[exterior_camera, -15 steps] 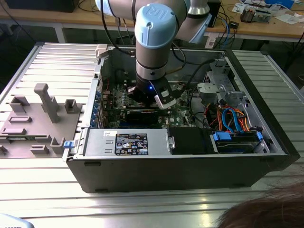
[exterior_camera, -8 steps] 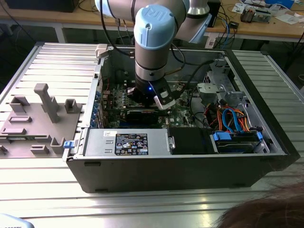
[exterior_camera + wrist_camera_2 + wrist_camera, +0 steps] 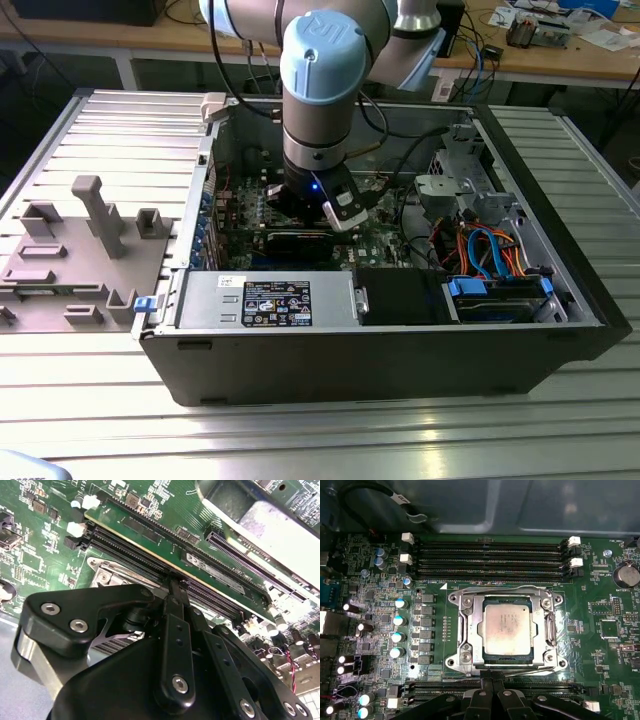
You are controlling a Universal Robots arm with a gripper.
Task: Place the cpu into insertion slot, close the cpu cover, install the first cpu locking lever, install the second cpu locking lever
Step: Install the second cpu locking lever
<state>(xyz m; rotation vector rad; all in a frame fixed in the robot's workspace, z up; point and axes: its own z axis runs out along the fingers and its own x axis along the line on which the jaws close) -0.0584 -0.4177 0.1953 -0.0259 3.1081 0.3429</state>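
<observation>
In the first wrist view the pincer [image 3: 491, 675] sits at the bottom centre of the frame with its two black fingers [image 3: 485, 680] drawn together, their tips meeting at the lower edge of the insertion slot [image 3: 457, 630], seemingly on the thin wire lever that runs along that edge; whether they truly clamp it cannot be told. Just above the tips, at the centre of the frame, the cpu [image 3: 507, 630] lies flat in the slot, its dull silver top showing through the window of the cpu cover [image 3: 506, 600], which lies folded down around it. Long dark memory slots [image 3: 490, 557] run across the upper part of the frame, on the green circuit board [image 3: 600, 665]. In the second wrist view the pincer [image 3: 175, 582] shows at the centre, fingers closed, beside a seated memory module [image 3: 200, 555]. In the exterior view the arm [image 3: 322, 70] reaches down from the top centre into the open computer case [image 3: 350, 350], which rests on a ribbed metal bench [image 3: 300, 430].
</observation>
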